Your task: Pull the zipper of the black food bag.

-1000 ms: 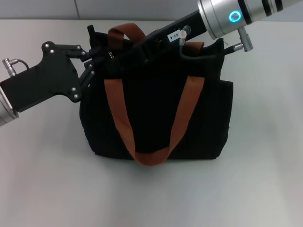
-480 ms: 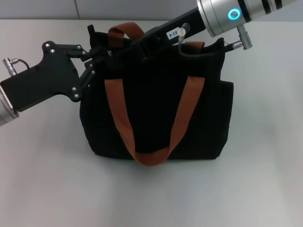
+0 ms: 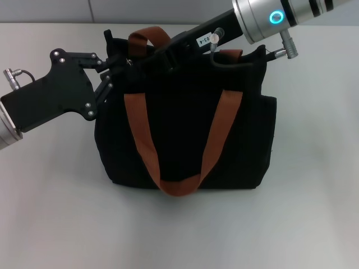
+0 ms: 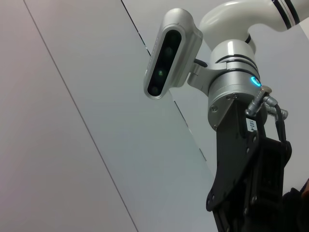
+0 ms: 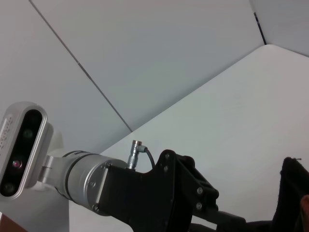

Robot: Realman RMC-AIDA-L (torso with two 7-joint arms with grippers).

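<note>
**Q:** Desk first, since it is the biggest thing. What is it like?

**A:** The desk (image 3: 50, 213) is a flat, matte, pale grey surface filling the head view. Behind it stands a light wall of smooth panels with thin dark seams, which both wrist views also show.

**Q:** And the next largest?

**A:** One black food bag (image 3: 185, 123), boxy, of soft dark fabric, standing upright on the desk near the middle. It has two wide orange-brown webbing handles: the near one (image 3: 179, 140) hangs down the front in a long U, the far one (image 3: 147, 37) arches above the top edge on the robot's left.

**Q:** How many arms are there, and where?

**A:** Two. The left arm comes in from the left with a flat black plate body studded with small silver screws; the left hand (image 3: 115, 70) is at the bag's upper left corner, its fingers against the fabric. The right arm has a silver cylinder with a glowing cyan ring (image 3: 276, 18) and a black housing bearing a small white label; the right hand (image 3: 143, 59) lies along the bag's top edge.

**Q:** Are the hands spread or pinching?

**A:** The left is nearly closed, not spread. I cannot tell for the right; its black fingers merge with the black fabric.

**Q:** The zipper?

**A:** It runs along the bag's top edge, under the right hand; I cannot make out the pull tab.
</note>
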